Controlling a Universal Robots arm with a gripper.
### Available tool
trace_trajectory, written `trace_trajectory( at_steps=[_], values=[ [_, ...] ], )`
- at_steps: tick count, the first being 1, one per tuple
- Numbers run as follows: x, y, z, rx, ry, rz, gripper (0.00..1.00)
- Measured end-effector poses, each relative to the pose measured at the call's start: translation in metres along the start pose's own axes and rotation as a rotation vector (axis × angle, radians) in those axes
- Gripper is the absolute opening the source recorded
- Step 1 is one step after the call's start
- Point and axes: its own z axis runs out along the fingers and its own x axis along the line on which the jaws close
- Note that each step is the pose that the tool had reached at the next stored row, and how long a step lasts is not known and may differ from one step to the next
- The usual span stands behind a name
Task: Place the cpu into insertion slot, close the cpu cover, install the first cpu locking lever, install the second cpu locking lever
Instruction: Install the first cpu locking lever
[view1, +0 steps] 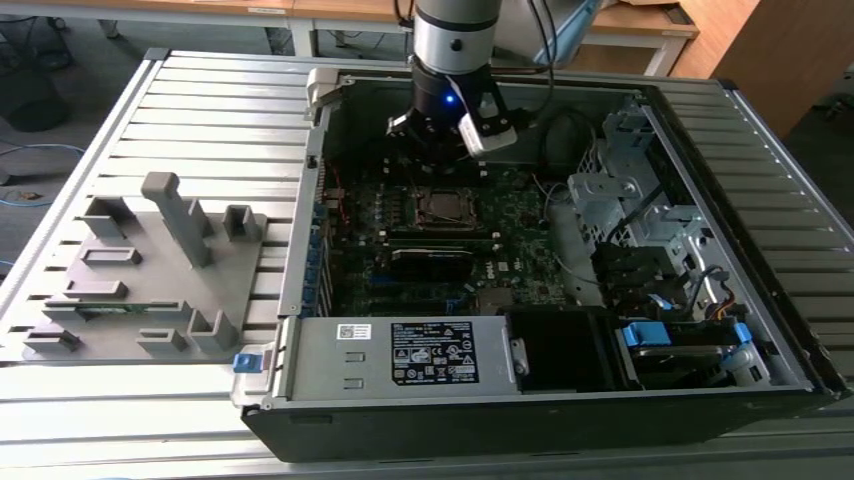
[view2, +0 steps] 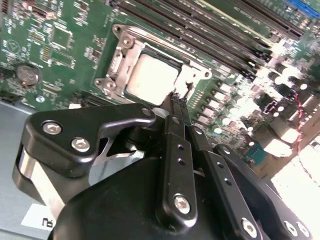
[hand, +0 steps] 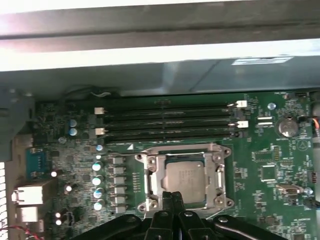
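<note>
Small grey-brown square cpu (hand: 186, 181) sits in the silver-rimmed insertion slot (view1: 419, 210), w/ the thin silver cpu cover (hand: 150, 176) lying flat around it. Black gripper (hand: 172, 196), fingers pressed together w/ nothing visible between, is at the cover's edge. Prob. the first-lever step; it calls for steady, fine tip contact. Long black memory slots (hand: 167, 120) lie just beyond, and blue-topped capacitors (hand: 98, 186) crowd one side.

Fingers (hand: 165, 202) hide cpu cover (hand: 150, 172) near edge, first wrist view; cpu (view1: 441, 207) too small for detail, exterior view.
</note>
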Motion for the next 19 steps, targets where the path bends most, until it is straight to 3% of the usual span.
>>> trace_trajectory(
  at_steps=[5,7,11,17,19],
  values=[
    [0.0098,-0.0007,0.0004,0.0000,-0.0048,0.000,0.11],
    [0.0111,-0.0008,-0.0022,-0.0001,-0.0078,0.000,0.11],
    [0.0110,-0.0006,-0.0102,-0.0001,-0.0077,0.000,0.11],
    [0.0114,-0.0006,-0.0103,-0.0003,-0.0079,0.000,0.11],
    [0.0147,-0.0009,-0.0104,-0.0001,-0.0078,0.000,0.11]
  ],
)
